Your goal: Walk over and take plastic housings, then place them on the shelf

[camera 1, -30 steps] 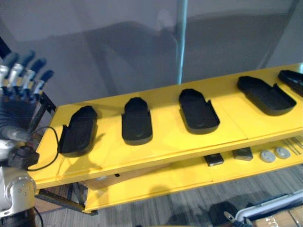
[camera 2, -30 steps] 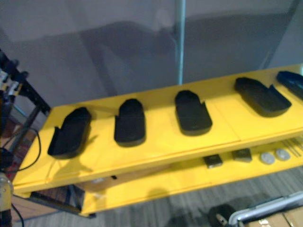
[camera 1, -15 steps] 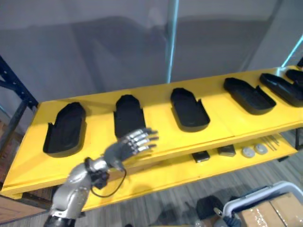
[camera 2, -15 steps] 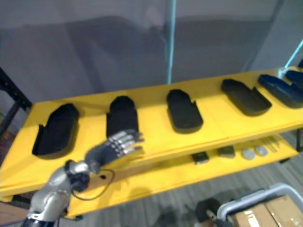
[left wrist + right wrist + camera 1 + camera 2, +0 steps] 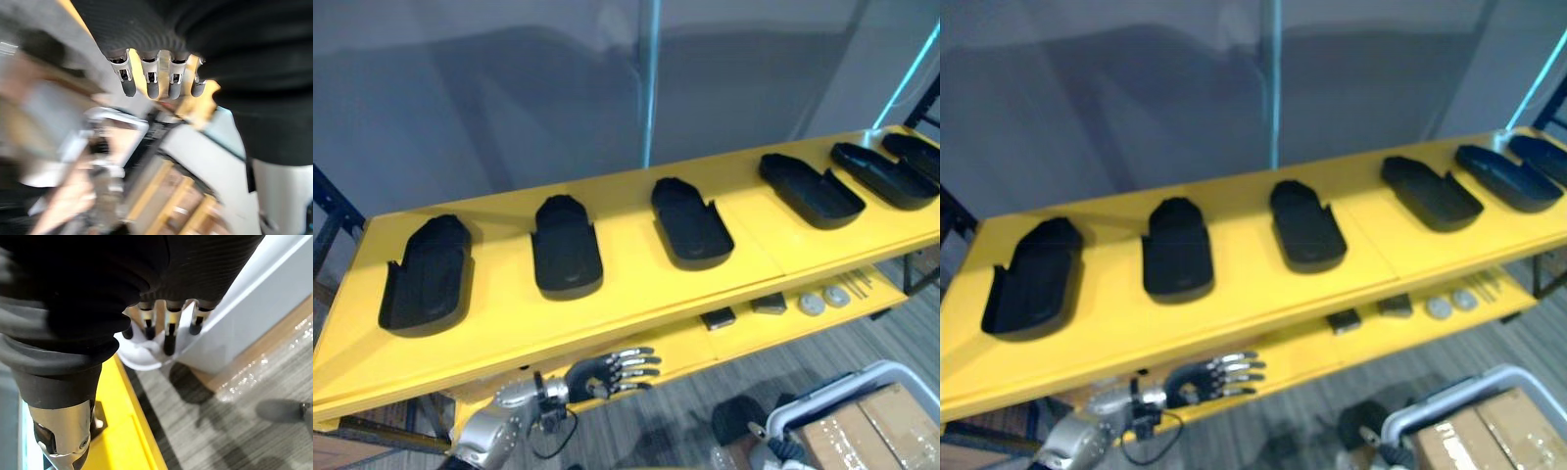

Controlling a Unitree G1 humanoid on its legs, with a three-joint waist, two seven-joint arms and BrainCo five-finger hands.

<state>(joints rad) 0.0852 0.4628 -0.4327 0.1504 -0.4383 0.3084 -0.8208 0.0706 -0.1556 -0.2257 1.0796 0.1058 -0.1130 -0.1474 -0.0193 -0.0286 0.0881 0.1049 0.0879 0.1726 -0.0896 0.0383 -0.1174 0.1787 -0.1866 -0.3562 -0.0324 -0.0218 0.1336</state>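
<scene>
You have six black plastic housings (image 5: 566, 245) in one row on the yellow top shelf (image 5: 636, 284), each apart from the next. On the lower shelf (image 5: 734, 333) lie two dark blocks (image 5: 718, 317) and two grey discs (image 5: 811, 304). Your left hand (image 5: 612, 367) hangs below the top shelf's front edge, fingers straight and empty. The right hand (image 5: 168, 330) has relaxed fingers and holds nothing.

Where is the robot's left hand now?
In the left eye view, the left hand sits low near the middle, open, below the front of the yellow shelf, nearest the second black housing.
</scene>
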